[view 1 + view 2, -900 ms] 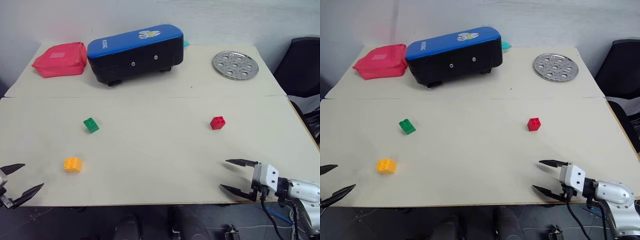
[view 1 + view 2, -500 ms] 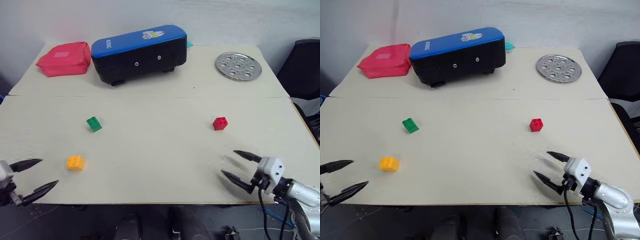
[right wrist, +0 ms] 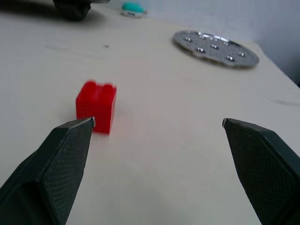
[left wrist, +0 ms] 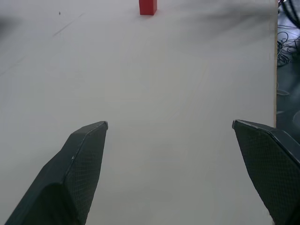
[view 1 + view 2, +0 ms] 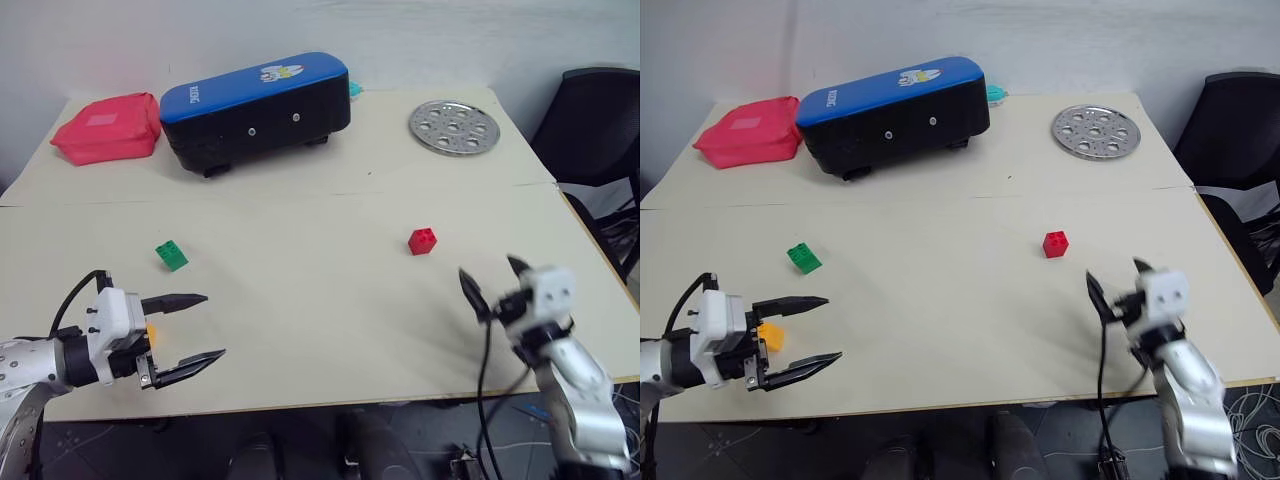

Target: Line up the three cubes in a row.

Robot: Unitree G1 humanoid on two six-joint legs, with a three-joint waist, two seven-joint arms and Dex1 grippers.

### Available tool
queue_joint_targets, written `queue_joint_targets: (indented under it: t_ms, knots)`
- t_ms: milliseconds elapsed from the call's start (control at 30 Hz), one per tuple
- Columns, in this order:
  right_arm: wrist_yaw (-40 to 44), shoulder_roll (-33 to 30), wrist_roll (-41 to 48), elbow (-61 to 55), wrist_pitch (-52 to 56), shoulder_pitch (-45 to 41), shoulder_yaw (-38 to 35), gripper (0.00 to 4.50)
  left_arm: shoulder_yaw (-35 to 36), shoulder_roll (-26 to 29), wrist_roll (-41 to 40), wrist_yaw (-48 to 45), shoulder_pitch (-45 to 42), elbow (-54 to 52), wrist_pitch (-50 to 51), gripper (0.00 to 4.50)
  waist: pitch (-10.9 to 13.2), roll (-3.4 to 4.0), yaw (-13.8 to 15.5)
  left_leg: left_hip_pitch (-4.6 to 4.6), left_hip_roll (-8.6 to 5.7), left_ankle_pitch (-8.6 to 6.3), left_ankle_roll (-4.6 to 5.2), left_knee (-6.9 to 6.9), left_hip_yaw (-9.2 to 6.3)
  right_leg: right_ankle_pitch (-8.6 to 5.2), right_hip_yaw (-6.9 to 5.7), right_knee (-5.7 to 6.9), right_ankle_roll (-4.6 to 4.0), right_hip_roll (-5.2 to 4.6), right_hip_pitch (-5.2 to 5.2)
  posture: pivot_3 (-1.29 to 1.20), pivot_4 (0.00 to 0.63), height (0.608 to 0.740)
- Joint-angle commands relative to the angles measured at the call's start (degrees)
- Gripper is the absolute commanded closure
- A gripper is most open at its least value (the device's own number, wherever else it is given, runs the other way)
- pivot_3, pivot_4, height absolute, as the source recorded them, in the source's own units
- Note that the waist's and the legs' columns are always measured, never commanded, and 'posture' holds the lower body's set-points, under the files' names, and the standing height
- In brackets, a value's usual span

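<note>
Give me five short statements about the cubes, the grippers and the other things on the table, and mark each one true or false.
1. The red cube is held by the right gripper. False: it sits on the table, apart from the open fingers.
2. The left gripper is open and holds nothing. True.
3. The green cube touches the orange-yellow cube. False: they lie apart.
4. The round metal tray lies at the table's far right. True.
5. The red pouch lies on top of the blue-topped case. False: it lies beside the case.
</note>
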Motion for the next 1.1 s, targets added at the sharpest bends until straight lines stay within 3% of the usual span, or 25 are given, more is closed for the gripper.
queue_joint_targets:
  t_ms: [33,167,367,467,667,700,733,833,933,1100]
  knots:
    - [-4.0,1.0,-1.7,2.0,7.5,-7.4,2.9,0.0,-2.0,0.1,0.5,0.8,-2.0,-2.2,0.0,0.02,0.0,-0.01,0.2,-0.14,0.02,0.05,-0.11,-0.01,0.0,0.0,0.01,0.02,0.0,0.03,-0.13,0.0,0.15,0.74]
    - [-4.0,1.2,-2.4,7.3,11.3,-14.6,4.9,0.0,-2.7,-0.1,0.7,2.0,-2.8,-3.2,0.2,0.02,0.0,-0.03,0.6,-0.63,0.01,0.15,-0.13,0.08,0.11,0.0,0.1,0.05,0.01,0.0,-0.66,0.0,0.15,0.74]
    - [-4.7,2.2,-2.4,13.6,14.4,-18.9,5.4,0.0,-2.0,-0.9,2.3,3.3,-0.7,-4.6,-0.7,0.02,0.0,-0.03,0.3,-0.62,-0.01,0.09,0.01,0.13,0.24,0.02,0.22,0.02,0.07,-0.01,-0.66,0.0,0.15,0.74]
    - [-3.9,2.3,-2.2,13.8,15.5,-18.9,5.8,0.67,-1.0,-1.5,2.5,4.3,0.4,-5.5,-0.8,0.0,0.0,-0.03,0.1,-0.59,0.0,0.1,0.01,0.11,0.24,0.03,0.23,0.07,0.08,0.01,-0.66,0.0,0.15,0.74]
    - [-2.0,3.2,-1.7,14.1,15.3,-19.2,6.3,2.78,-0.6,-1.6,2.9,4.6,1.5,-5.7,-1.2,0.0,0.0,-0.02,0.0,-0.54,0.01,0.11,0.02,0.1,0.24,0.03,0.26,0.13,0.08,0.04,-0.66,0.0,0.15,0.74]
    - [-1.5,2.9,-1.4,13.8,15.6,-19.2,6.1,3.03,-0.5,-1.5,3.0,4.5,1.5,-5.6,-1.3,0.0,0.0,-0.03,0.0,-0.54,0.0,0.12,0.0,0.1,0.24,0.03,0.26,0.13,0.08,0.04,-0.66,0.0,0.15,0.74]
    - [-1.1,2.8,-1.2,13.5,15.8,-19.2,5.9,2.99,-0.4,-1.5,3.0,4.4,1.6,-5.5,-1.3,0.0,0.0,-0.03,0.0,-0.54,0.01,0.12,0.0,0.1,0.24,0.03,0.25,0.13,0.08,0.03,-0.66,0.0,0.15,0.74]
    - [11.4,-0.6,3.9,9.3,13.6,-18.0,7.2,2.99,-0.1,-1.2,3.0,4.3,1.9,-5.5,-1.0,0.0,0.0,-0.01,0.0,-0.56,0.0,0.11,0.02,0.1,0.25,0.03,0.26,0.12,0.09,0.03,-0.66,0.0,0.15,0.74]
    - [41.8,-12.4,3.3,5.3,-3.1,-15.3,18.4,2.99,0.1,-0.7,3.1,3.3,2.3,-4.7,-1.2,0.0,0.0,0.07,0.2,-0.57,-0.01,-0.02,0.26,0.07,0.25,0.04,0.23,0.04,0.11,0.04,-0.66,0.0,0.15,0.74]
    - [54.2,-14.0,6.9,6.1,0.6,-19.6,25.4,2.99,-1.0,-0.5,4.0,2.4,1.4,-2.8,-1.9,0.0,0.0,-0.12,-0.1,-0.4,0.17,-0.09,0.27,0.13,0.25,0.05,0.35,0.02,0.13,0.3,-0.48,0.0,0.15,0.74]
